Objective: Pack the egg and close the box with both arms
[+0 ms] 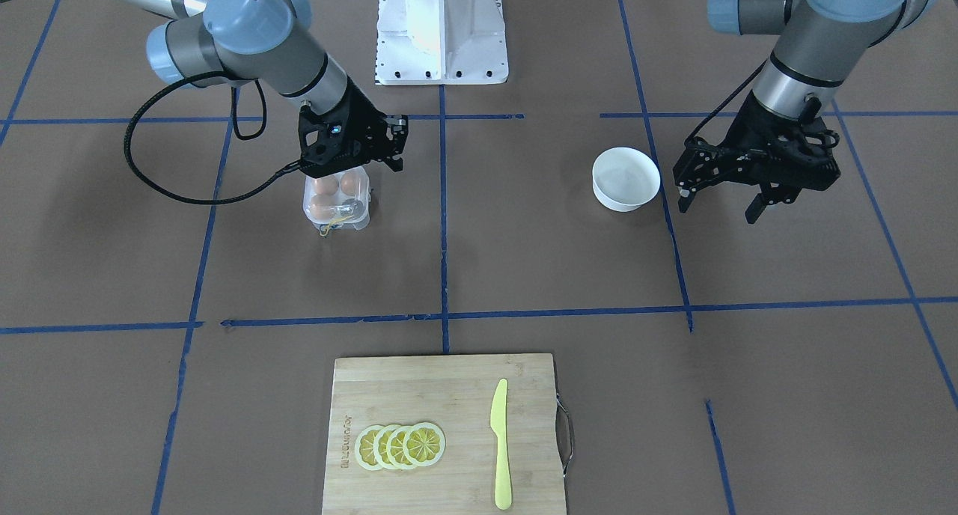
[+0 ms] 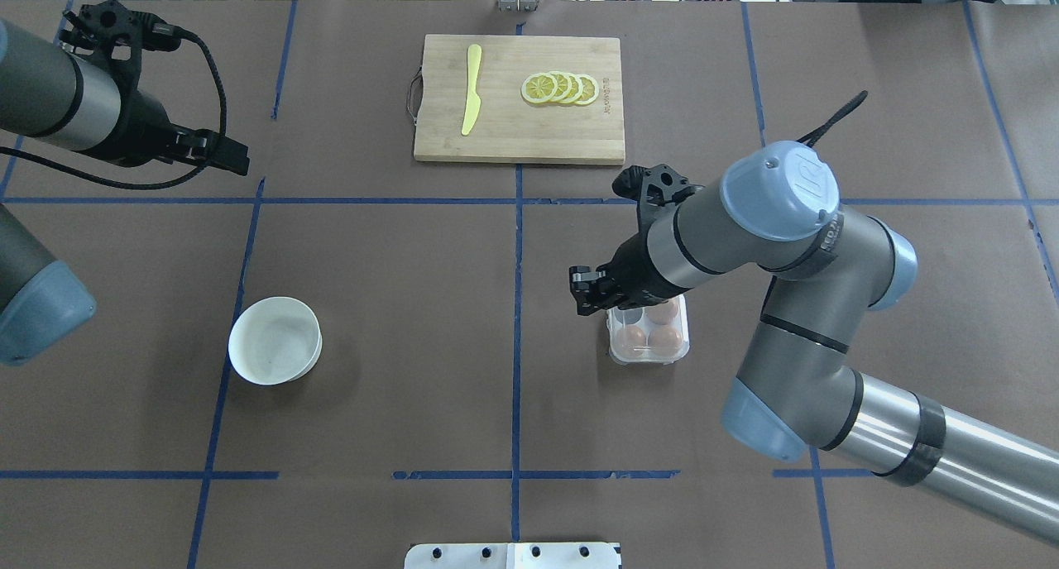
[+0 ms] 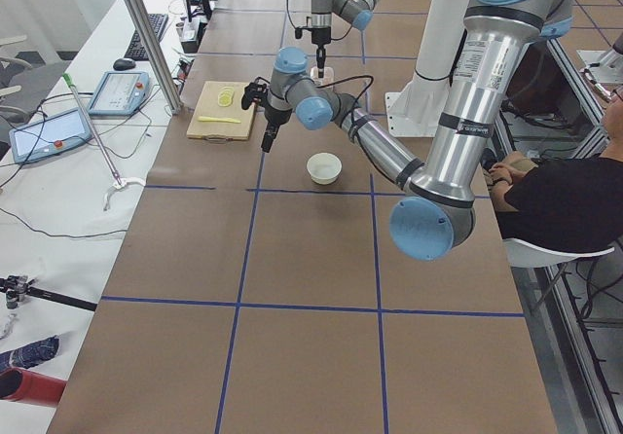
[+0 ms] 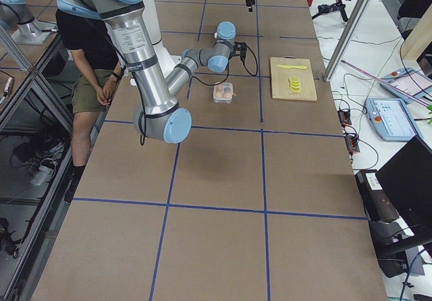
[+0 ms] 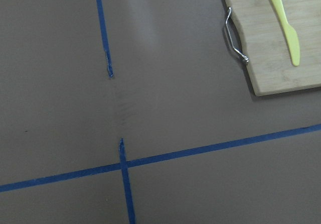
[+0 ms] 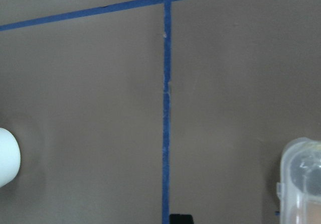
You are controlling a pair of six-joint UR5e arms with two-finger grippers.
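The clear square egg box [image 1: 338, 202] stands on the table with three orange-brown eggs [image 1: 325, 186] in its cells; it also shows in the overhead view [image 2: 649, 337]. Its lid seems to lie down over the eggs, with the yellow loop [image 1: 327, 227] at its front. My right gripper [image 1: 397, 144] hovers just above the box's edge, closed and empty; it shows overhead too [image 2: 581, 292]. A corner of the box shows in the right wrist view [image 6: 303, 184]. My left gripper [image 1: 718, 204] is open and empty, held above the table beside the white bowl [image 1: 626, 178].
The white bowl [image 2: 275, 340] is empty. A wooden cutting board [image 1: 441, 395] with a yellow knife [image 1: 500, 440] and lemon slices [image 1: 400, 446] lies at the table's far edge from the robot. The white pedestal base [image 1: 441, 28] stands at the robot's side.
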